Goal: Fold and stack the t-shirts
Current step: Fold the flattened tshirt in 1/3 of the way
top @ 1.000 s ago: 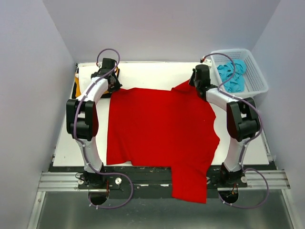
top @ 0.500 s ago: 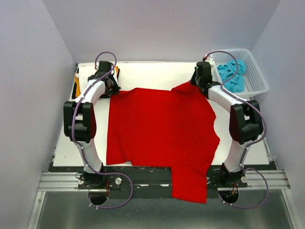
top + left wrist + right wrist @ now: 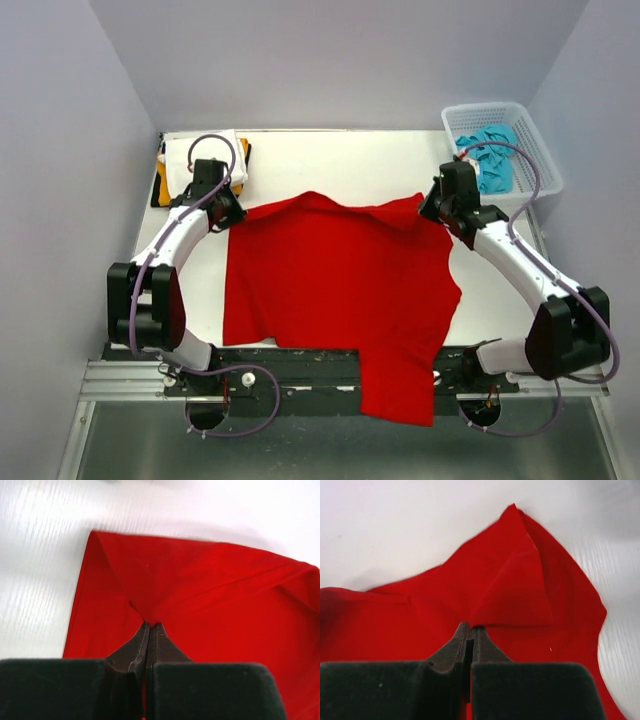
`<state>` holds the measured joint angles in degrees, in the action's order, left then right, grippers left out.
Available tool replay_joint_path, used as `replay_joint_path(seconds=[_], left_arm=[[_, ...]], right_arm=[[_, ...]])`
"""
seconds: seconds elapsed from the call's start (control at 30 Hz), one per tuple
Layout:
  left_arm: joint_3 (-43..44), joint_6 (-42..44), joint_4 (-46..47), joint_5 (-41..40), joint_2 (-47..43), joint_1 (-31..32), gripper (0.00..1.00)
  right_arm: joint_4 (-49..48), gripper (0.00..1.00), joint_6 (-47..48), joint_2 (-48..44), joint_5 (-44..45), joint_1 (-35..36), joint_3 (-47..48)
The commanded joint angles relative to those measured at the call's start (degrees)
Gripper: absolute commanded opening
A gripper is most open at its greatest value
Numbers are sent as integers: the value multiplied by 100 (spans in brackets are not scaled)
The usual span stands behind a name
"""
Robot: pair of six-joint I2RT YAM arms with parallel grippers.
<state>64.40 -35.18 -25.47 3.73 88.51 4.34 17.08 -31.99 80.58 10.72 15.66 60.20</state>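
The red t-shirt (image 3: 340, 290) is spread over the middle of the table (image 3: 330, 160), and its lower part is draped over the table's 6 o'clock edge. Its far edge is held at two corners.

The left end effector (image 3: 150, 626) is seen at the shirt's 10 o'clock corner. Its fingers are pressed together on a pinch of red cloth, which is drawn into a small peak at the fingertips. From that peak, creases are fanned out.

The right end effector (image 3: 471, 627) is seen at the shirt's 2 o'clock corner. Its fingers are likewise closed tight on the red cloth. Just beyond the tips, a triangular flap of the shirt is folded over onto the cloth beneath it.

At the table's 2 o'clock corner a white lattice basket (image 3: 540, 150) is placed, and a crumpled turquoise t-shirt (image 3: 490, 165) is held in it. At the 10 o'clock corner a white t-shirt (image 3: 190, 155) is laid on an orange t-shirt (image 3: 162, 185), just beyond the left end effector.
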Motion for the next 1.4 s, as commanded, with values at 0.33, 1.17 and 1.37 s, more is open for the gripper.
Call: replay_joint_path(seconds=[0.33,1.17,1.37], left_arm=[[-1408,-332,-13,-646,-1481,-27,0],[-1995,-496,399,583,-2532,-20,99],[-1768,-552,1048,1719,-1120,97,98]], right_arm=[[2279,1,-927,-2248,-730,97,-1387],[-172,100,-749,-2320,-1777,113,-2356],[-1527,100,-576,-40,-1714,108,-1603]])
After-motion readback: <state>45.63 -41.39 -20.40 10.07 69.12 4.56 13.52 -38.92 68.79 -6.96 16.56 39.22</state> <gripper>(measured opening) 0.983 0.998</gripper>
